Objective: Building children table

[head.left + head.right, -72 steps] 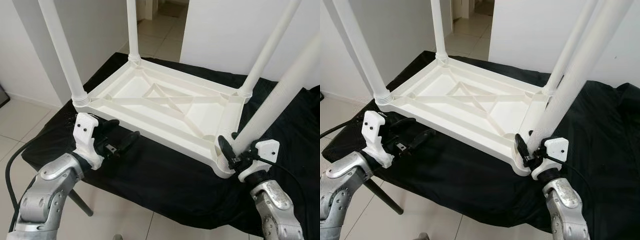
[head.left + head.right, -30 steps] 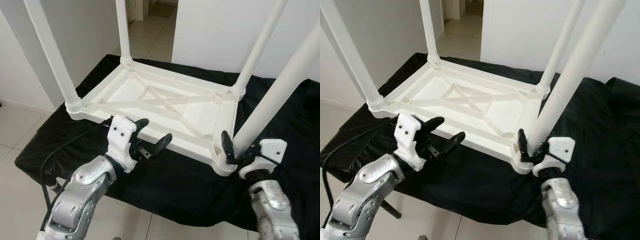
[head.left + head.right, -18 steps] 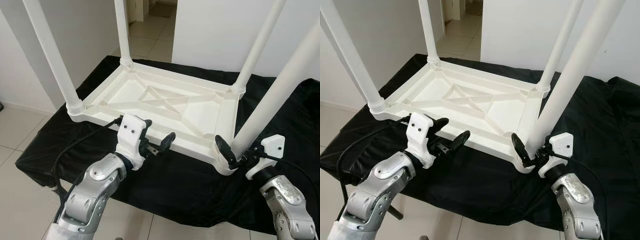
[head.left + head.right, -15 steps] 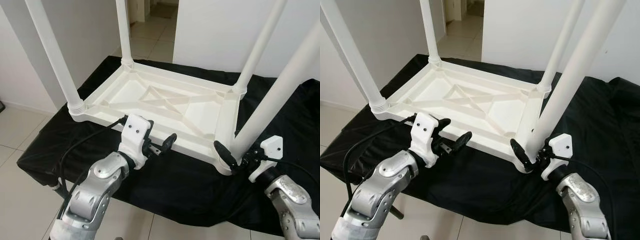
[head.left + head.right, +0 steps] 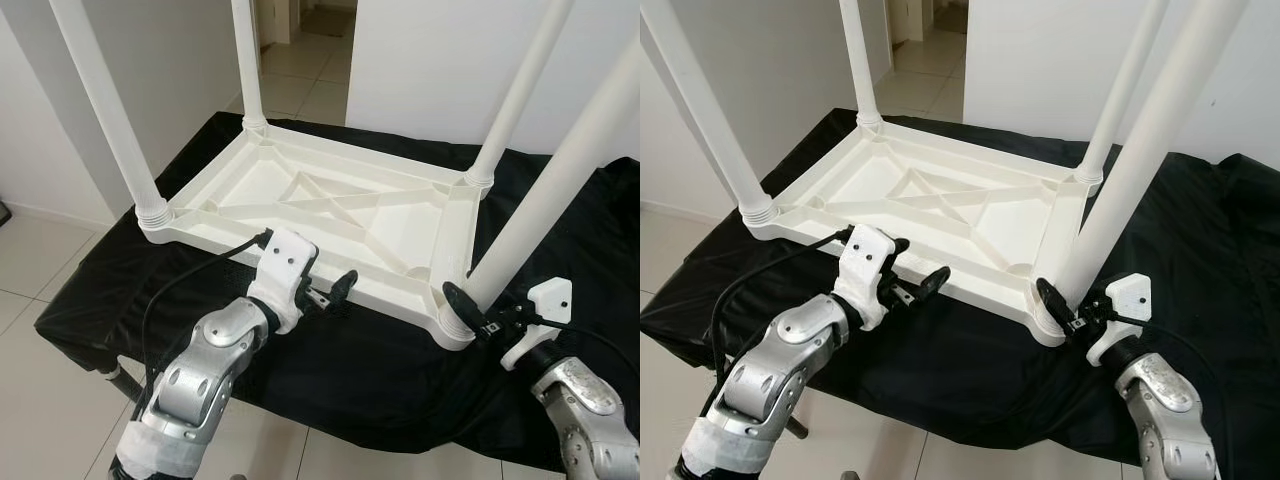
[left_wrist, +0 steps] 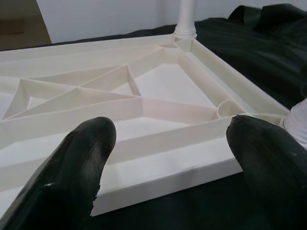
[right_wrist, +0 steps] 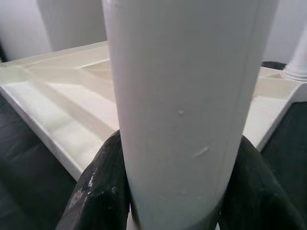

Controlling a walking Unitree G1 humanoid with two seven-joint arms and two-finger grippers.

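Reaching forward, left gripper (image 5: 325,290) spread beside table frame (image 5: 330,200); right gripper (image 5: 1065,315) pinching near leg (image 5: 1140,150)

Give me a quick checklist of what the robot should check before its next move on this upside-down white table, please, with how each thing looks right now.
1. Right hand clamped on the near right leg, at its base: ok; the right wrist view has a finger on each side of it.
2. Left hand open and holding nothing: ok.
3. Left hand lined up with the near long edge of the tabletop: ok, though contact cannot be told.
4. All four legs standing in their corner sockets: ok.
5. Near right leg fully seated: cannot tell; the socket is partly hidden.
6. Tabletop lying flat on the black cloth: ok.
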